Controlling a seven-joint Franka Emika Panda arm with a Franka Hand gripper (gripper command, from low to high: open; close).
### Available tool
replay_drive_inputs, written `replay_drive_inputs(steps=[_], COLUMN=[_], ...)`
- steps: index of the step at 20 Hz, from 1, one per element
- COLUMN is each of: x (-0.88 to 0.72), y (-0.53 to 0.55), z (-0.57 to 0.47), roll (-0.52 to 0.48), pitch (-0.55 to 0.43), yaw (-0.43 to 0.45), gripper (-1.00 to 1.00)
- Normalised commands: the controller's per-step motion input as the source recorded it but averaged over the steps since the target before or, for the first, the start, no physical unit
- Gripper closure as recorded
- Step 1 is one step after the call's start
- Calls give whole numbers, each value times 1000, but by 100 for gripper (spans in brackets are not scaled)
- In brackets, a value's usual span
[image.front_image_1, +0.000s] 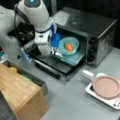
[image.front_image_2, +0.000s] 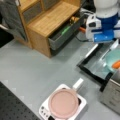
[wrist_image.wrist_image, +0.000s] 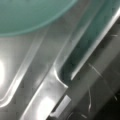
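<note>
Where the oven (image.front_image_1: 87, 32) door lies open, the gripper (image.front_image_1: 55, 53) sits at the tray (image.front_image_1: 72, 58) edge. I cannot tell its state. The bowl (image.front_image_1: 69, 45) on the tray holds a carrot (image.front_image_1: 69, 46).

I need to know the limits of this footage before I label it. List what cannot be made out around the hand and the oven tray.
- The hand: in a front view the arm covers its fingers, so its grip is unreadable.
- Teal bowl: the wrist view's top edge cuts it off.
- Orange item in the bowl: too blurred to identify.
- Oven: a front view's right edge cuts it off.
- Drawer contents: blurred.
</note>
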Motion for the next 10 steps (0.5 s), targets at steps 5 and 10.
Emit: replay_drive_inputs(steps=[5,10], x=[486,403], y=[214,100], z=[125,72], roll=[-90,-45], pitch=[155,131], yaw=[-154,-109], gripper=[-100,-100])
